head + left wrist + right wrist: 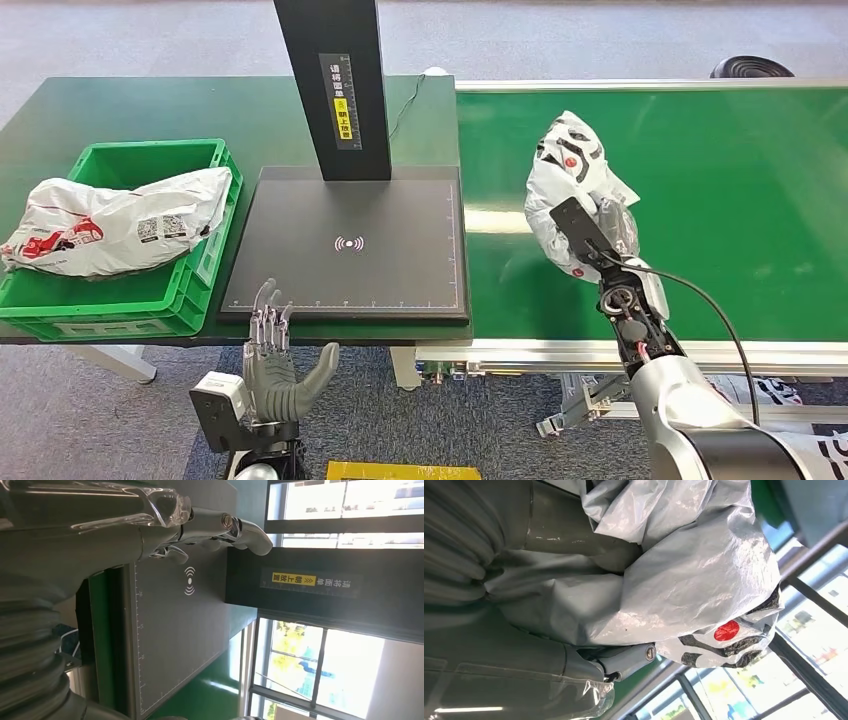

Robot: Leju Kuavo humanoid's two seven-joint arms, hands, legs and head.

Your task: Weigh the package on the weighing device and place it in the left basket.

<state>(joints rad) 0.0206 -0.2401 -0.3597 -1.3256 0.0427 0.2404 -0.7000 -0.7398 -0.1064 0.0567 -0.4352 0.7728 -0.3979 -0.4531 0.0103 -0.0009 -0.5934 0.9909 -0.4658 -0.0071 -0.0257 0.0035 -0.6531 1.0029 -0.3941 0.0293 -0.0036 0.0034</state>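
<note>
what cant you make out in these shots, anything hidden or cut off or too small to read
- Right hand, head view: its fingers are hidden behind the white package and its own wrist.
- Package in the green basket: its label print is too small to read, and the bag's end is cut off by the frame edge.
- Weighing device: its black post is cut off at the top, and no reading shows.
- Left hand, left wrist view: blurred, close to the lens.

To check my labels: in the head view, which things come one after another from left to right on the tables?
Green basket with a bagged package inside → black weighing device → white package gripped by the right hand over the green conveyor.
</note>
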